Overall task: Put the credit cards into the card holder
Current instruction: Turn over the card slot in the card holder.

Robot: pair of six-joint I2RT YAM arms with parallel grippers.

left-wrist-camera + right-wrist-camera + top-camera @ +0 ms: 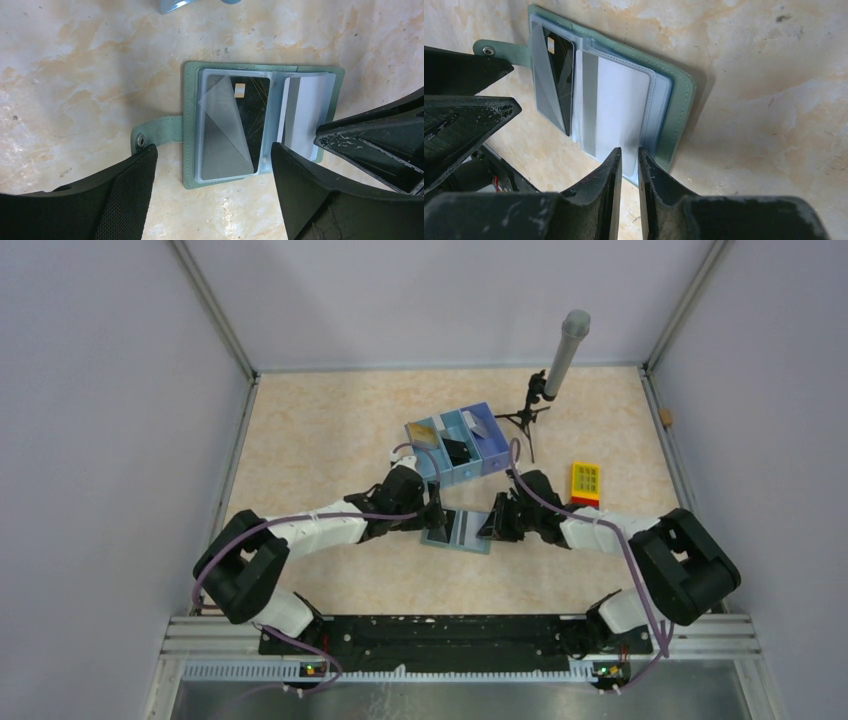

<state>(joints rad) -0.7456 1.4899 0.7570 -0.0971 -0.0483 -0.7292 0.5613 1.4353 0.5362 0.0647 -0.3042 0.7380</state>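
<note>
Table (pixel 300 440): marbled beige top, work is mid-table. Blue tray (pixel 497 452) sits just behind, looks to hold 2+ cards yet, so prob. more to load.

L gripper (pixel 212 149): fingers spread wide, straddling holder's L half, gripping nothing. R gripper (pixel 628 152): fingers nearly closed, tips at near edge of R half; pinching the clear sleeve or just pressing, can't tell.

Card holder (pixel 190 125) lies open flat btwn the two grippers, snap tab (pixel 150 137) out to one side.

Dark card (pixel 252 115) in L pocket, clear flap skewed over it. White card (pixel 305 115) in R sleeve. Est. partway done: two in, flap needs tidying.
</note>
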